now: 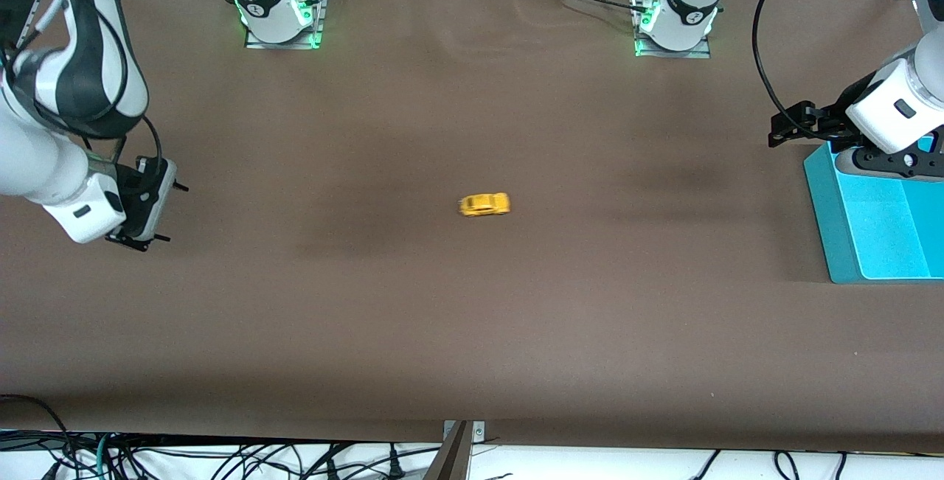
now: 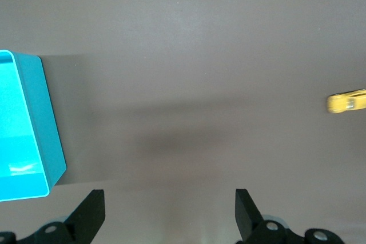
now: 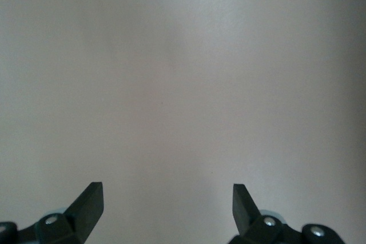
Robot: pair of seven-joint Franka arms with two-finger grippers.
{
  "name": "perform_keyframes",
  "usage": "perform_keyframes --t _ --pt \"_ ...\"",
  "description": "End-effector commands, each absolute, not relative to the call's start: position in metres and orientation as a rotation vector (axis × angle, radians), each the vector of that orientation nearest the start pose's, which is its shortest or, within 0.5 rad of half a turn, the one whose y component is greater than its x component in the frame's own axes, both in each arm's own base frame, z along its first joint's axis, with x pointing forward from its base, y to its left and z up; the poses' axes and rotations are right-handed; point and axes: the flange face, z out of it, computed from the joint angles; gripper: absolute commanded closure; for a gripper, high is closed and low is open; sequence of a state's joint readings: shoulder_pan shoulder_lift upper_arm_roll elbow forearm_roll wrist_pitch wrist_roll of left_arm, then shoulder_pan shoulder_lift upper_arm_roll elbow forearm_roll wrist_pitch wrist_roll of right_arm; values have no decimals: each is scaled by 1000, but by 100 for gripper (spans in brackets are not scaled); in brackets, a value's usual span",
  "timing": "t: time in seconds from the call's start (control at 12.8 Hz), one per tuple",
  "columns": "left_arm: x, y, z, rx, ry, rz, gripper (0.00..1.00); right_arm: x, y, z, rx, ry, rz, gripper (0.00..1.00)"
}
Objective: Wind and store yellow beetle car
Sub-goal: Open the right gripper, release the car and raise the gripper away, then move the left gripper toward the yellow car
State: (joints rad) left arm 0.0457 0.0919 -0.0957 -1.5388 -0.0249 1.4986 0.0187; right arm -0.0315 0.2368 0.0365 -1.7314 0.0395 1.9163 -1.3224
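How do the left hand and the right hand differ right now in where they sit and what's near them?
The left hand hangs at the left arm's end of the table beside the turquoise bin; the right hand hangs at the right arm's end over bare brown table. The left wrist view catches the yellow beetle car and the bin; the right wrist view shows only tabletop. Both hands are open, empty and well away from the car.

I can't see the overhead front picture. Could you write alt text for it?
A tiny bright yellow beetle-shaped toy car sits alone mid-way along a brown table. The right gripper and left gripper hover at their own ends, jaws open and empty, the left one beside a turquoise plastic bin.
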Motion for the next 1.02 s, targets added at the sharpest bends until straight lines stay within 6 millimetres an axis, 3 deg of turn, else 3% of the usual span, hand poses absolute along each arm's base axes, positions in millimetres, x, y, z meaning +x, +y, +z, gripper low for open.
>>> perform_keyframes --t 0.0,0.47,0.94 --pt "574 -30 588 -3177 131 217 0 598 20 489 -2569 -1748 22 0" --pt "574 -30 588 -3177 131 217 0 547 49 579 -2887 -1331 -8 0" --pt "573 -36 587 -3177 165 225 0 524 80 621 -3094 -801 -7 0"
